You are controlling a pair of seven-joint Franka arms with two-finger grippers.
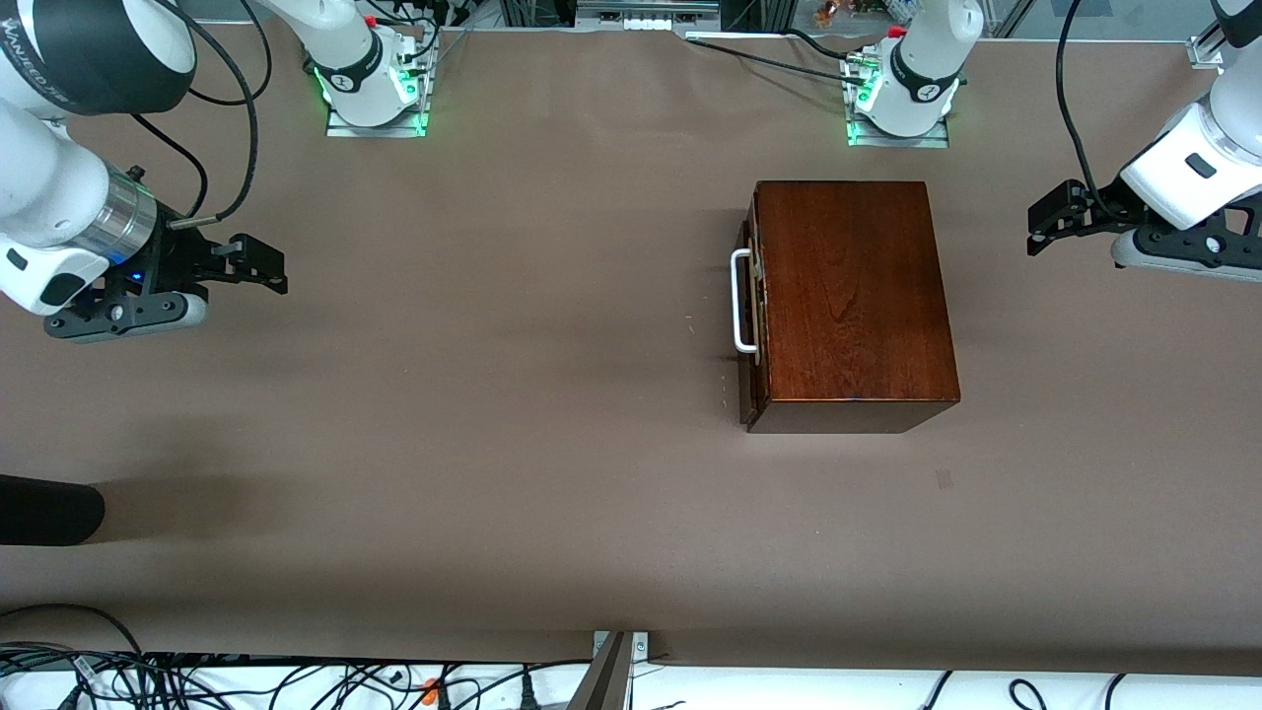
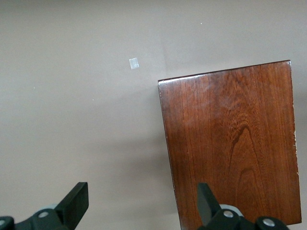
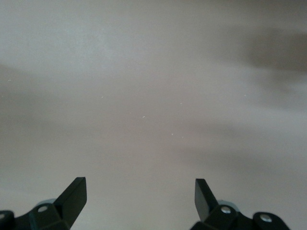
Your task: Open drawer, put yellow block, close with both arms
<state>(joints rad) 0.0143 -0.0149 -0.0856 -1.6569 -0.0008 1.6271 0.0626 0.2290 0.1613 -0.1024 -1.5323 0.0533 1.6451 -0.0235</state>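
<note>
The dark wooden box [image 1: 853, 296] stands on the brown table, and its drawer [image 1: 753, 325] is pushed in. The white bar handle [image 1: 741, 301] faces the right arm's end of the table. The box's glossy top [image 2: 235, 143] fills part of the left wrist view. No yellow block shows in any view. My left gripper [image 1: 1053, 219] hangs open over the table beside the box, at the left arm's end; it [image 2: 141, 196] holds nothing. My right gripper [image 1: 258, 266] hangs open and empty at the right arm's end, over bare table [image 3: 140, 189].
A black rounded object [image 1: 49, 510] pokes in at the table's edge at the right arm's end. A small pale square of tape [image 1: 945, 479] [image 2: 134, 63] lies nearer the front camera than the box. Cables [image 1: 197, 675] run below the table's front edge.
</note>
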